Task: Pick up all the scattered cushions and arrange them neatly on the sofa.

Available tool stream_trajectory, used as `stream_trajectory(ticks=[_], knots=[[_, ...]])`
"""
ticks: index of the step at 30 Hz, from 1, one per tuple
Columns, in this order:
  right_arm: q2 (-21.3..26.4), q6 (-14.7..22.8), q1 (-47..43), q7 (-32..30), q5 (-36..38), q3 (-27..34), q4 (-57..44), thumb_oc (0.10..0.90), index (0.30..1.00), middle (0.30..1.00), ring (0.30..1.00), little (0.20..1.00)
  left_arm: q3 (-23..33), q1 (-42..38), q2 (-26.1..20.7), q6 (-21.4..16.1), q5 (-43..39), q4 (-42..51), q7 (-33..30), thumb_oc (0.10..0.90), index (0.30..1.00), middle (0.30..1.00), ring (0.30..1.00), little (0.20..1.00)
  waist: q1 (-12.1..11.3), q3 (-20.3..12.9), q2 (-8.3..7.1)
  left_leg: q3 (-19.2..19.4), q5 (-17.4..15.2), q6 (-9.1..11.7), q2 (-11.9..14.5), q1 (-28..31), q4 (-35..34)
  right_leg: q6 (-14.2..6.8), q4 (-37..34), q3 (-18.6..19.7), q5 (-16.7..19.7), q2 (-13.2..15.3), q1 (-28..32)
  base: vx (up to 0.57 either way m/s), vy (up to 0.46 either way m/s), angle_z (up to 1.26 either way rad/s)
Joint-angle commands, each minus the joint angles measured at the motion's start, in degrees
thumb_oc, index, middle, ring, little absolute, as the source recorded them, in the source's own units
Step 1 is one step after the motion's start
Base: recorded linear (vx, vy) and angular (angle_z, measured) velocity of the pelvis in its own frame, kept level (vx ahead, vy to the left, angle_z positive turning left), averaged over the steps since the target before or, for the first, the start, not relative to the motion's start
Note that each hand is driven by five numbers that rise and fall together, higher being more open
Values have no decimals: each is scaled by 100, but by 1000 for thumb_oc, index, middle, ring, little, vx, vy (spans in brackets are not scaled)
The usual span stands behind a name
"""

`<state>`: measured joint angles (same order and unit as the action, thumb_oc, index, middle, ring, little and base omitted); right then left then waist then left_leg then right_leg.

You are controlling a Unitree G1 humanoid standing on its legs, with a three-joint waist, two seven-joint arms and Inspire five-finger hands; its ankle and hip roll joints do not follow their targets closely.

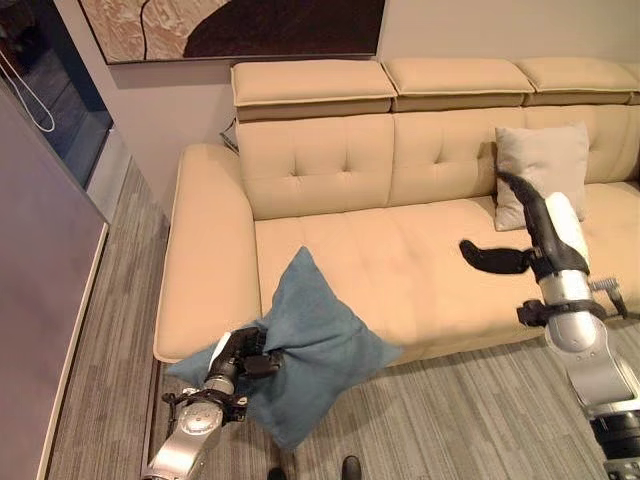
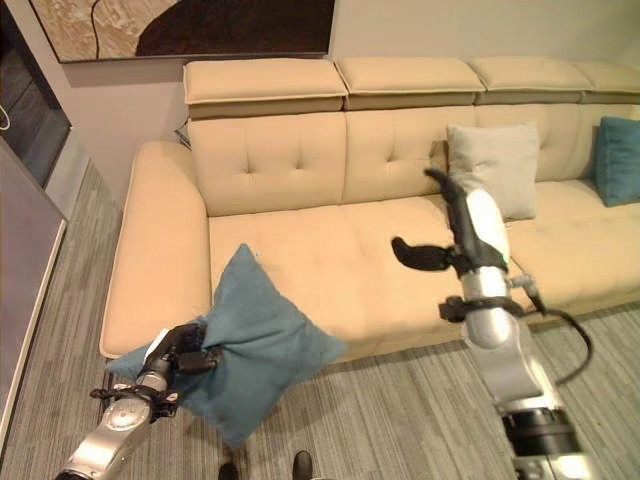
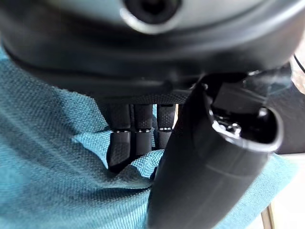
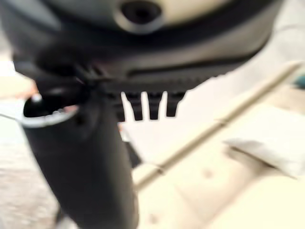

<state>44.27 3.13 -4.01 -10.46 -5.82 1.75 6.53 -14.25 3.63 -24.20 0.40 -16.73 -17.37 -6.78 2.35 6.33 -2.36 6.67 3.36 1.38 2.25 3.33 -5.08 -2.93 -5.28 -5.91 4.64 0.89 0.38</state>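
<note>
L hand (image 1: 243, 352) at lower left pinches teal cushion (image 1: 305, 345), hanging off sofa (image 1: 400, 260) front edge. R hand (image 1: 535, 235), mid-right, spread wide, empty. Lift clear of edge, then seat against backrest like grey cushion (image 1: 542, 170).

The tan sofa (image 2: 330, 250) carries a beige cushion (image 2: 495, 165) and a teal cushion (image 2: 618, 158) against its backrest.

You have grey striped carpet (image 1: 450, 410) underfoot, a brown-and-cream abstract painting (image 1: 230, 25) on the wall, and a grey partition panel (image 1: 40, 270) at left.
</note>
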Motion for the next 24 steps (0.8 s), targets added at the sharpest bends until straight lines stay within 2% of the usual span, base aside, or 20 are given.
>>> stream_trajectory(ticks=[1, 2, 5, 8, 9, 12, 15, 18, 19, 24], knots=[[-207, 237, 369, 252, 1004, 338, 29, 800, 900, 900, 900, 900, 288, -709, 137, -932, -221, 630, 243, 400, 300, 300, 300, 300, 56, -814, -207, -174, -414, 308, 94, -85, 8, -560, 48, -476, -463, 328, 135, -21, -32, -3], [-210, 238, 380, 256, 1007, 346, 24, 800, 900, 900, 900, 900, 282, -707, 134, -931, -221, 632, 243, 400, 300, 300, 300, 300, 52, -816, -210, -175, -415, 308, 94, -84, 8, -560, 47, -477, -464, 328, 136, -24, -55, -4], [-896, 228, 976, 501, 1311, 403, 414, 800, 900, 900, 900, 900, 330, -772, 159, -934, -243, 665, 333, 400, 300, 300, 300, 300, 154, -784, -133, -141, -397, 325, 106, -105, 8, -554, 48, -456, -479, 318, 120, -16, -37, -4], [-1064, 233, 1029, 509, 1361, 402, 552, 800, 900, 900, 900, 900, 328, -830, 166, -929, -239, 664, 345, 400, 300, 300, 300, 300, 181, -771, -110, -132, -393, 322, 108, -104, 8, -550, 51, -451, -480, 315, 119, -8, -33, -10], [-1642, 264, 1184, 501, 1625, 319, 1020, 800, 900, 900, 900, 900, 302, -1088, 220, -950, -297, 674, 285, 400, 300, 300, 300, 300, 274, -758, -10, -102, -391, 313, 109, -102, 8, -540, 48, -419, -480, 324, 111, -13, -46, -16], [-2113, 299, 1234, 504, 1876, 146, 1490, 800, 900, 900, 900, 900, 213, -1377, 283, -995, -364, 721, 206, 400, 300, 300, 300, 300, 360, -751, 92, -78, -393, 312, 99, -90, 8, -535, 41, -399, -485, 334, 115, -8, -38, -4], [-2329, 318, 1253, 525, 2049, 39, 1682, 800, 900, 900, 900, 900, 157, -1552, 315, -1028, -411, 792, 141, 400, 300, 300, 300, 300, 407, -745, 151, -66, -392, 316, 96, -81, 8, -535, 36, -391, -489, 341, 114, -9, -15, -9], [-2665, 377, 1220, 583, 2541, -165, 2107, 800, 900, 900, 900, 900, -66, -1881, 409, -1150, -491, 1046, 86, 400, 300, 300, 300, 300, 504, -740, 307, -15, -401, 328, 84, -81, 8, -548, 28, -369, -495, 372, 99, -6, 0, -4], [-2665, 381, 1215, 584, 2543, -166, 2114, 800, 900, 900, 900, 900, -65, -1883, 408, -1150, -492, 1045, 85, 400, 300, 300, 300, 300, 504, -738, 307, -15, -401, 328, 84, -80, 8, -548, 28, -368, -495, 372, 100, 0, 0, 0], [-2889, 526, 886, 605, 3209, -314, 2416, 800, 900, 900, 900, 900, -335, -2007, 609, -1270, -843, 1517, 159, 400, 300, 300, 300, 300, 558, -713, 512, 19, -412, 330, 57, -47, 8, -541, 28, -371, -505, 407, 132, 0, 0, 0]])
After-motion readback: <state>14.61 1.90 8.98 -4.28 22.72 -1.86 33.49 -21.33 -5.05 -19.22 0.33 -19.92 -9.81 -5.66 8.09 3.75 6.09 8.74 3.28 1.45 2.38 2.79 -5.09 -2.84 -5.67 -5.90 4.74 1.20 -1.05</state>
